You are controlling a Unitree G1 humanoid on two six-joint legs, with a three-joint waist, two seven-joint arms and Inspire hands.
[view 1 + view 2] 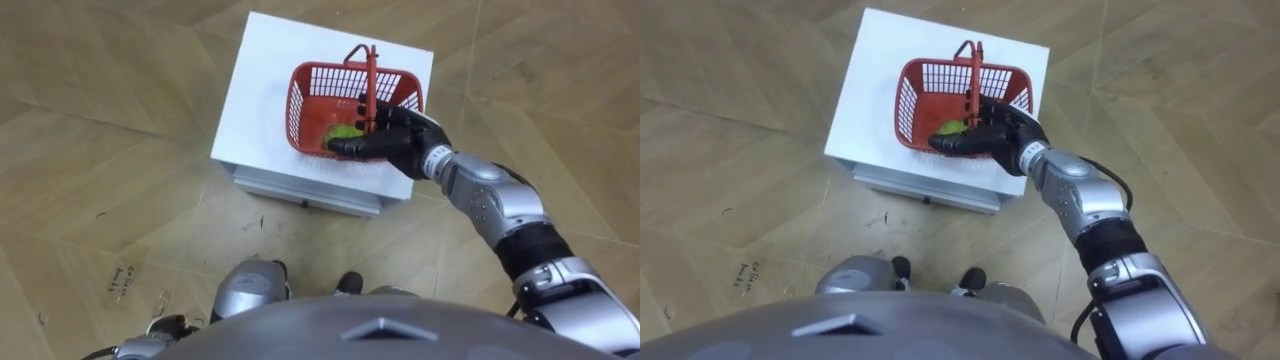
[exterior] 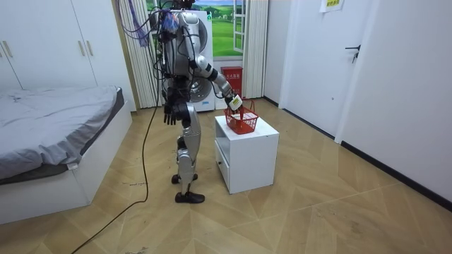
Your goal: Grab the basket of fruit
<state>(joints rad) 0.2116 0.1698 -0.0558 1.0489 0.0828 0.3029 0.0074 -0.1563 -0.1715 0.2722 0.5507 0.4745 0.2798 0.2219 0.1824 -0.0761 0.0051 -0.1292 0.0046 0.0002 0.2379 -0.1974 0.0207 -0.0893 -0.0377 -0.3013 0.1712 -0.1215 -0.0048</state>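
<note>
**Grip on the handle not closed — basket close to the counter's edge**

The red fruit basket [image 1: 330,77] stands on the white counter [image 1: 258,100], toward the side nearest the robot. Its thin handle [image 1: 369,75] is upright and a green fruit [image 1: 345,131] lies on its bottom. The right robot hand [image 1: 395,140] reaches over the basket's near right corner at the foot of the handle. Its fingers are loosely spread and its thumb is stretched along the near rim, and as far as I can see it is closed round nothing. The left robot hand [image 2: 169,113] hangs slack and open by the hip.

The likeliest failure, I judge, is the fingers closing beside the handle or on the mesh wall instead of round the bar. The basket looks light, so a push there could tip it or slide it toward the edge and off. A hold low on one end of the handle could also let the basket swing on the lift and send the fruit rolling. The arm is well extended — that leaves little room to correct.

The counter's top is plain, smooth and bare apart from the basket, so it probably offers little grip. It stands on a herringbone wood floor [image 1: 120,120]. In the room view a bed [image 2: 49,120] with grey covers and a white wardrobe [image 2: 42,42] are on the left, curtains [image 2: 254,42] hang behind, and a white door [image 2: 360,63] is on the right.
</note>
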